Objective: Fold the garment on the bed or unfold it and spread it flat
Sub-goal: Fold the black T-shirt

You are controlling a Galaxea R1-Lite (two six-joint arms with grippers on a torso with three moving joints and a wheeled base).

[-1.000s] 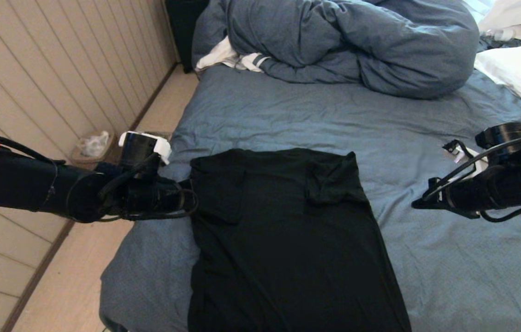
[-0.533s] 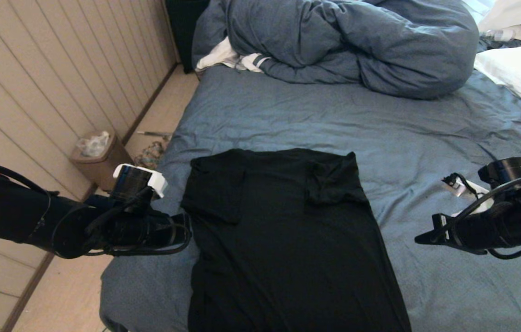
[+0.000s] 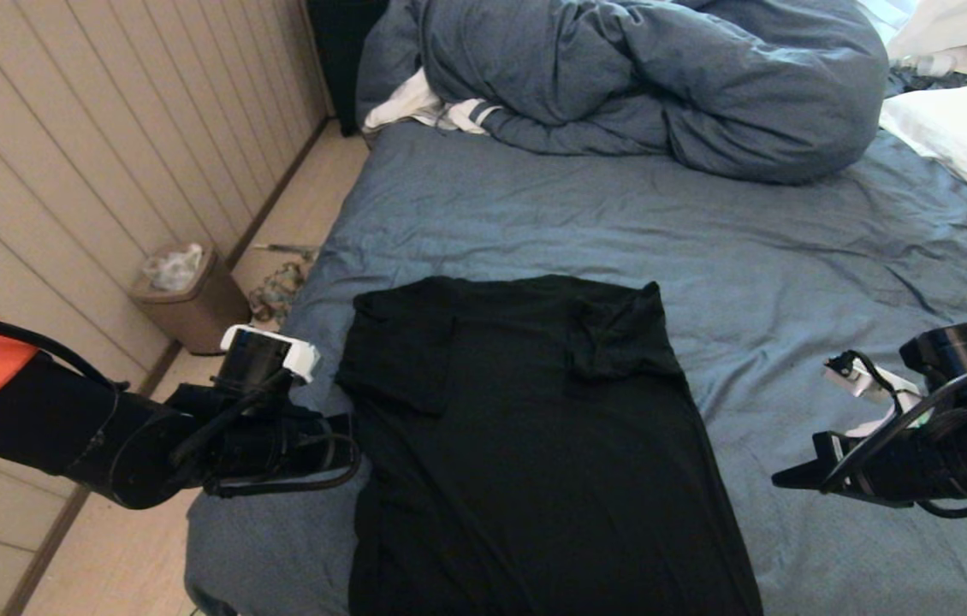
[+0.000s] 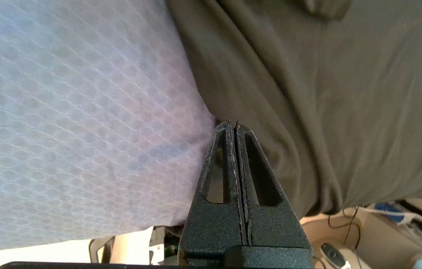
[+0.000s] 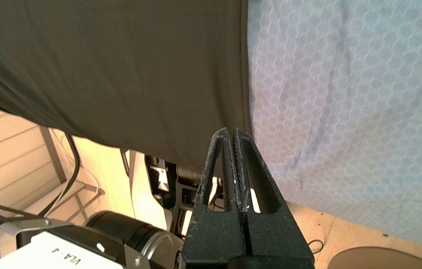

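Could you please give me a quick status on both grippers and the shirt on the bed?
Left gripper shut, empty, at shirt's left edge. Right gripper shut, empty, apart from it. Black T-shirt partly folded on bed. Nothing in the way.

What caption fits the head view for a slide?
Black T-shirt flat on the bed, shut left claw and right claw flanking it.
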